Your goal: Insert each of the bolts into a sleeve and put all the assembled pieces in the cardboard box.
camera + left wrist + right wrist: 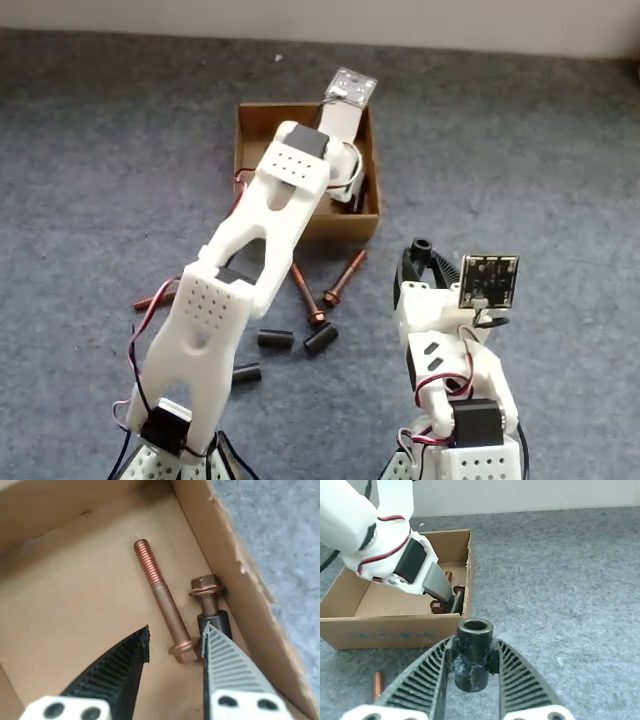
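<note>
The cardboard box (368,225) stands at the back of the carpet. My left gripper (175,647) hangs open inside it, over a bare copper bolt (162,602). Beside that bolt, against the box wall, lies a bolt in a black sleeve (212,617); the grey finger (225,665) partly covers the sleeve. My right gripper (474,647) is shut on an upright black sleeve (474,655), in front of the box (395,630); the sleeve (422,247) is also in the high view. Three bolts (303,290) (345,278) (155,298) and three sleeves (275,339) (320,339) (246,374) lie on the carpet.
The left arm (270,220) stretches across the middle toward the box, above the loose parts. Open grey carpet (520,160) lies to the right of the box. One loose bolt (377,685) lies near the box's front wall.
</note>
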You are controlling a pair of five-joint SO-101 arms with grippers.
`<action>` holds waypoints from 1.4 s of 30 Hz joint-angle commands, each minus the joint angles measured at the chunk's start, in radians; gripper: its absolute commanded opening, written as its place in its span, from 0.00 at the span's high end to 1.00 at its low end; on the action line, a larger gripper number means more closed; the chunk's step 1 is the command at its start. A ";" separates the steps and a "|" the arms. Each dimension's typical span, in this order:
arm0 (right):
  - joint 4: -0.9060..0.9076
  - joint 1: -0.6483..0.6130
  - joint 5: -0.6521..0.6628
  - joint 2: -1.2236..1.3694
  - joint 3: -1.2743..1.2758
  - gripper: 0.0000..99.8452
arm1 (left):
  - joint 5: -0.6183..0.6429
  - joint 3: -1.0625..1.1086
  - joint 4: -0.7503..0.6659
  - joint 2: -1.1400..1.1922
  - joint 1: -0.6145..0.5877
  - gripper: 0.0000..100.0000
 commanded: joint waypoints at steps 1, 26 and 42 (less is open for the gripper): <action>0.001 0.007 0.005 -0.019 -0.022 0.99 | 0.006 -0.183 0.051 0.084 0.005 0.81; 0.001 0.007 0.005 -0.022 -0.019 0.99 | 0.003 -0.774 0.384 0.266 -0.018 0.99; 0.001 0.007 0.005 -0.022 -0.016 0.99 | -0.055 -0.723 0.519 -0.102 -0.031 0.99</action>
